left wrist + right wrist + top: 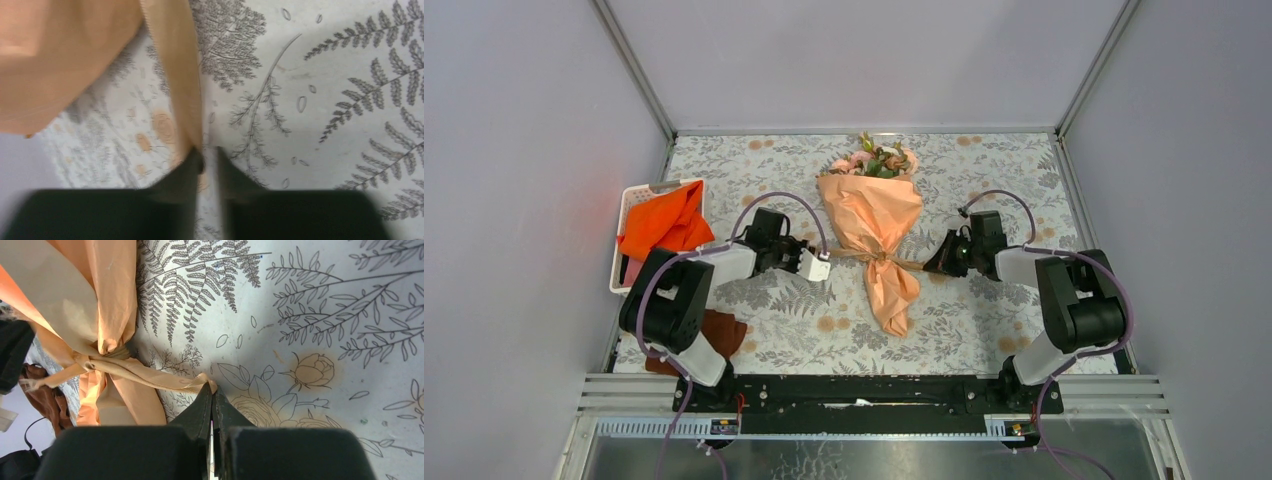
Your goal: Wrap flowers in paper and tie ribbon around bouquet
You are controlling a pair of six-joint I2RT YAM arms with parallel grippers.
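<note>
I see the bouquet (871, 225) lying in the middle of the table (1004, 170). Its flowers (876, 160) point at the far edge and its thin tail points at the near edge. The paper (869, 210) is wound round the stems. The ribbon (150, 377) is tied round the thin neck, and one end goes out to each side. The left pincer (209, 157) is slightly open at the left end of the ribbon. The right pincer (212, 395) is pinched together on the right end. Both sit low over the table, one on each side of the neck. I think the ribbon is soft, floppy and a bit slick, so it could slide out of a loose pinch. It is best held flat between the fingers, near its tip. The paper looks thin and crinkly, and I think it would tear or squash if pulled hard. The flowers look light and easy to crush, so I would not grab the heads. The neck, where the knot sits, looks like the firmest place to hold. A basket (629, 195) with an orange cloth (664, 228) sits by the left edge.
</note>
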